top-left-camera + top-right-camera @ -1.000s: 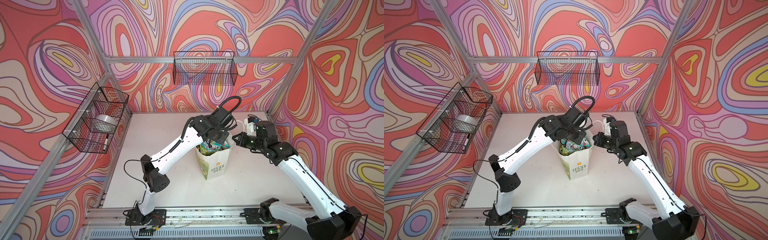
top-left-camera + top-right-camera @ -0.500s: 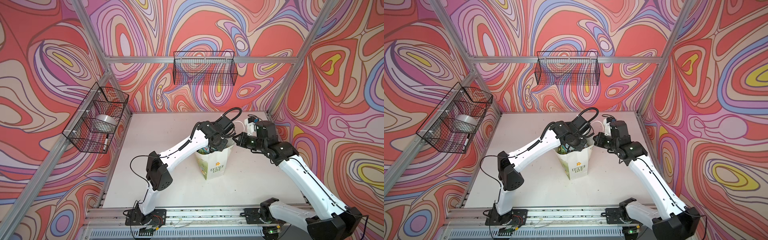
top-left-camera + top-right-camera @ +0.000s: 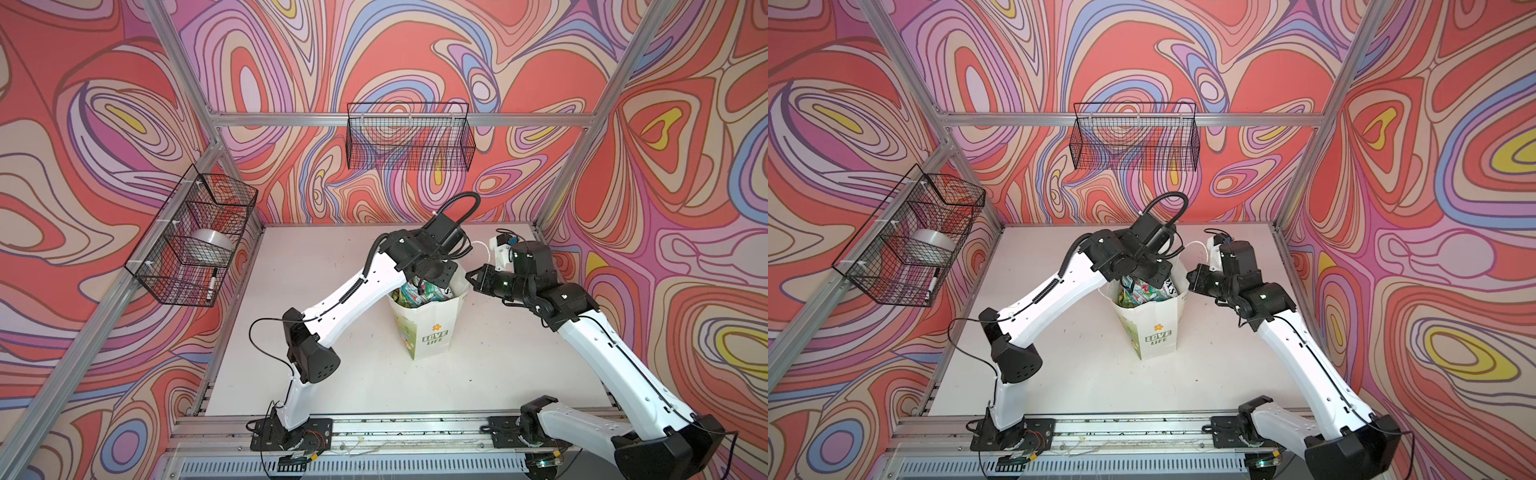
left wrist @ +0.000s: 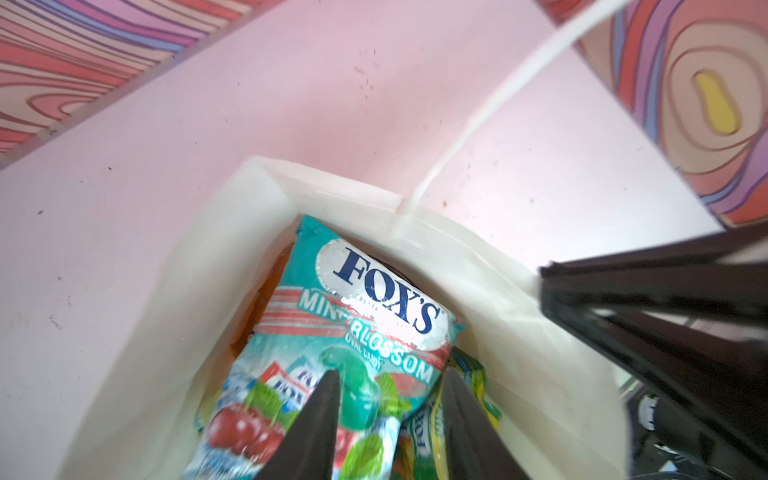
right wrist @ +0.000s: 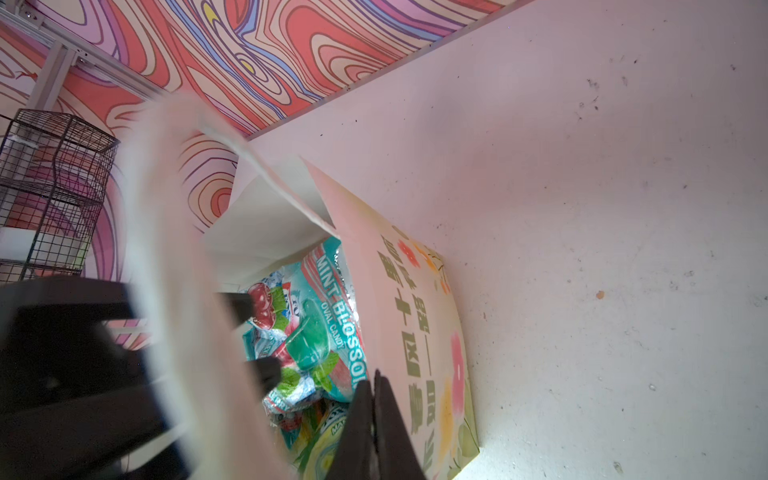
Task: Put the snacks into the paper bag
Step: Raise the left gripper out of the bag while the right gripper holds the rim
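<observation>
Both top views: stereo head mounted high at the cell's front, angled down toward the back wall, far enough to frame the whole white tabletop [image 3: 316, 257] and the white paper carrier bag with yellow flower and green "LOVE LIFE" print [image 3: 432, 328] [image 3: 1154, 332]; near-identical framing, small sideways offset. Left wrist view: close, looks past its two dark fingers [image 4: 316, 415] down into the bag mouth. Right wrist view: close, looks along its own pinched-together fingers [image 5: 359, 424] at the bag's rim and printed side. Both wrist views share the glossy teal-red "FOX'S" mint packet [image 4: 353, 332] [image 5: 332, 316].
</observation>
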Available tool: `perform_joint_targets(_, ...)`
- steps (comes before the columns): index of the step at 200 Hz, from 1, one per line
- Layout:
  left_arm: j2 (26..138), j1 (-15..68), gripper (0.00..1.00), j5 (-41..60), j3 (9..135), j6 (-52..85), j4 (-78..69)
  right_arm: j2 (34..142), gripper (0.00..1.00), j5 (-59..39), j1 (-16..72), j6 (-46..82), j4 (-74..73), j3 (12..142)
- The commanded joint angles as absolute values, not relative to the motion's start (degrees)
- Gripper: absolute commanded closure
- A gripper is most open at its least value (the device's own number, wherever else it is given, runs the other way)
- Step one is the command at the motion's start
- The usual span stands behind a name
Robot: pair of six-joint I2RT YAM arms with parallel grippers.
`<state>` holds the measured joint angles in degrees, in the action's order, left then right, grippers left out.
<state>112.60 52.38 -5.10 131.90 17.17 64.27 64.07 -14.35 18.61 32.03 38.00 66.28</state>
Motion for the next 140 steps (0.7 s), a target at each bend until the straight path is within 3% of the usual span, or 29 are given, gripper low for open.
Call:
perform_joint_targets(1,104.27,52.04,0.43,-4.41,132.98,18.04,63.54,62.83,0.91,-13.72,18.59,31.82,34.61,68.90)
perform_joint_targets(42,88.54,52.08,0.15,-0.57,120.15,17.48,53.98,63.49,0.55,-12.85,18.61,30.77,35.26,70.66)
perform_joint_targets(78,77.87,52.05,0.02,-10.06,111.15,16.80,53.28,64.57,0.31,-8.54,18.62,29.45,37.16,72.96)
perform_joint_targets(98,75.44,52.04,0.01,-13.63,108.20,16.86,56.15,65.65,0.26,-6.29,18.55,28.33,37.98,74.64)
perform_joint_targets(140,76.21,52.03,0.04,-17.13,102.96,19.59,61.12,67.78,0.29,-5.54,18.57,27.00,37.78,76.87)
